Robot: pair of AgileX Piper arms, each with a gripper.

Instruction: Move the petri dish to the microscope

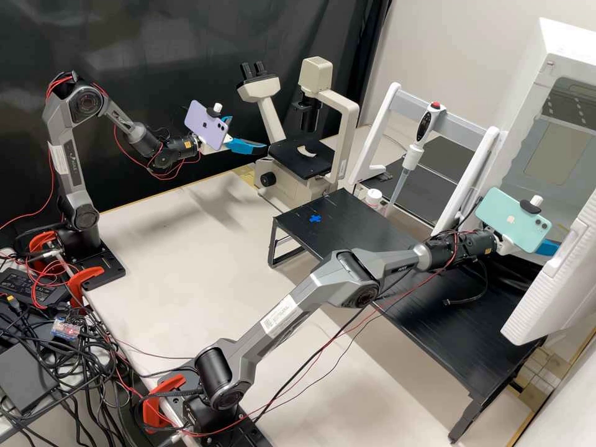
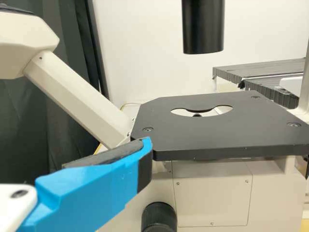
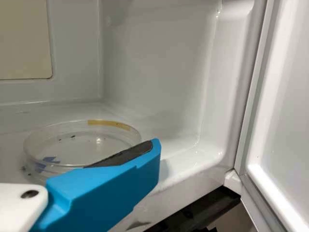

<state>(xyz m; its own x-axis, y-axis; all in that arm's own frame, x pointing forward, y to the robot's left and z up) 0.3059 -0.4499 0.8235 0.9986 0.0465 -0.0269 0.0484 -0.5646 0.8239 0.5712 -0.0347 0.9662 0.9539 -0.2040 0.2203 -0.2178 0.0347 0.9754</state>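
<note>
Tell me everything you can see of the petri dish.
The petri dish is round, shallow and clear, looking like plastic or glass. A yellowish strip runs along part of its rim, blue patches mark its side, and a few small dark specks show. It lies flat on the floor of the white cabinet. The right gripper's blue finger overlaps its edge in the right wrist view; whether they touch, I cannot tell.
</note>
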